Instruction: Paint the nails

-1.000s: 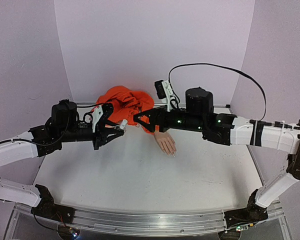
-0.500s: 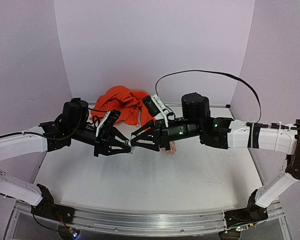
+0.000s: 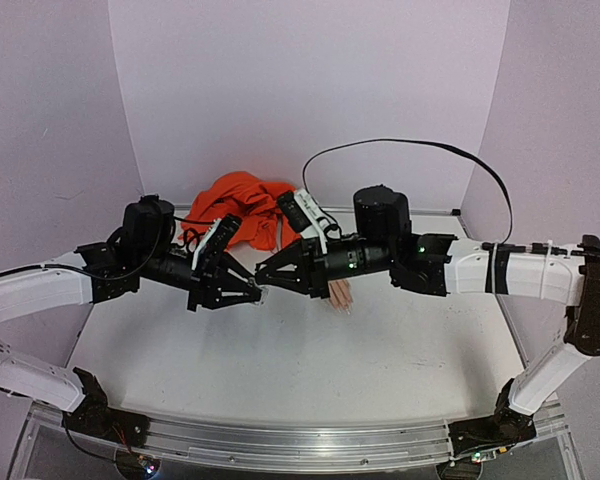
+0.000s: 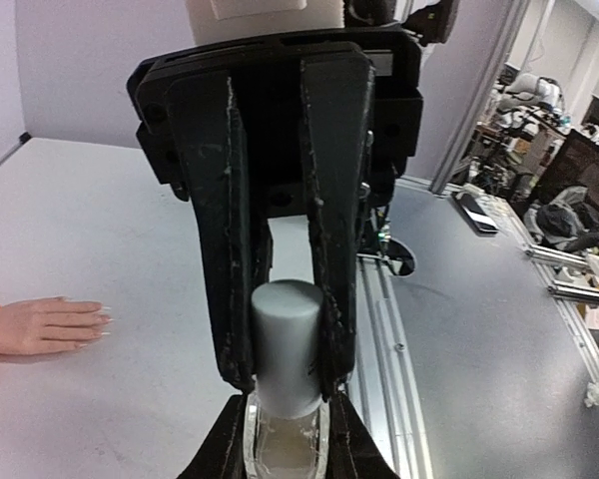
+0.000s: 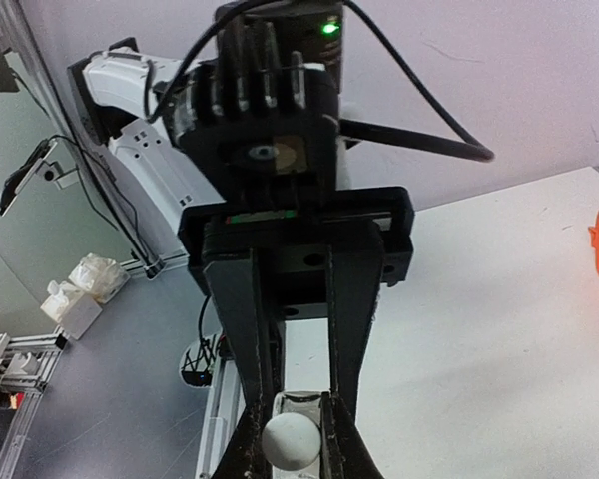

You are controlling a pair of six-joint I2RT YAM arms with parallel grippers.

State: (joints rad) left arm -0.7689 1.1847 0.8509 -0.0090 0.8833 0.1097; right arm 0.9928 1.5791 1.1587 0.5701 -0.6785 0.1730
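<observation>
Two holds on the small clear bottle (image 4: 285,454), just left of the flesh-coloured mannequin hand (image 3: 338,293).
Right gripper (image 4: 285,374) has just clamped its grey cylindrical cap (image 4: 288,334); left gripper (image 4: 287,449) pinches the body: unscrewing seems next.

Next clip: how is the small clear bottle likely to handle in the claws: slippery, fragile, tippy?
The small clear bottle looks like glass: probably rigid, smooth, breakable if dropped. The left claw pinches its body; the right claw grips its round grey cap, which would likely turn rather than flex. Being narrow, it could tip when set down.
</observation>
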